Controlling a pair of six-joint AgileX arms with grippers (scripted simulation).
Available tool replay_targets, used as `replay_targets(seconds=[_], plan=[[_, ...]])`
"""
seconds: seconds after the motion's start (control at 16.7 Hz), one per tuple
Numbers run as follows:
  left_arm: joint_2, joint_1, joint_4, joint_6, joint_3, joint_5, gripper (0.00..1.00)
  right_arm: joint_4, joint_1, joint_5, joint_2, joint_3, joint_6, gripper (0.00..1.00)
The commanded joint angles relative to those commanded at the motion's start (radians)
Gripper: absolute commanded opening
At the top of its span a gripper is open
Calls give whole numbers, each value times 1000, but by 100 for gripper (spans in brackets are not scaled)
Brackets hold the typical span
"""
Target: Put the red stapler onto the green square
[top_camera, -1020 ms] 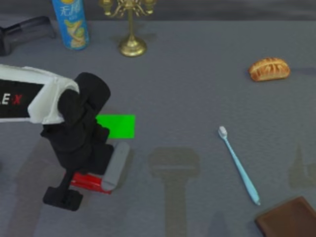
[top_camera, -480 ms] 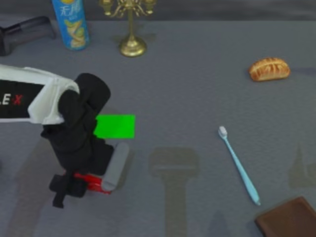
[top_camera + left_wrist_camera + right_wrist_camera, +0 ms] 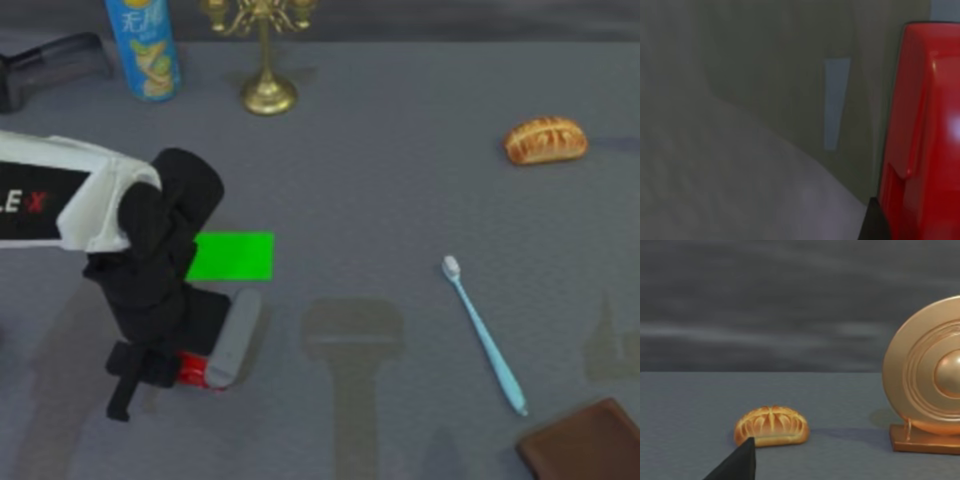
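Down at the red stapler [image 3: 198, 368], left gripper [image 3: 135, 375] state untellable; the rigid, glossy, slippery-looking body suits a mid-body grip.

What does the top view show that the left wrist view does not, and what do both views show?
Only the top view shows the green square, the left gripper down at the stapler, the toothbrush, the bread roll, the can and the candlestick. Only the left wrist view shows one side of the red stapler from very close. Both share the stapler and the grey table.
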Motion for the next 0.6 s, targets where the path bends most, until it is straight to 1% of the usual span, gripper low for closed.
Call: replay_targets(seconds=[0.36, 0.48, 0.6], plan=[[-2, 0, -3, 1, 3, 0, 0, 0, 0, 0, 0, 0, 0, 100], [-15, 3, -40, 2, 32, 0, 0, 0, 0, 0, 0, 0, 0, 100], [-45, 9, -113, 0, 79, 0, 0, 0, 0, 0, 0, 0, 0, 100]])
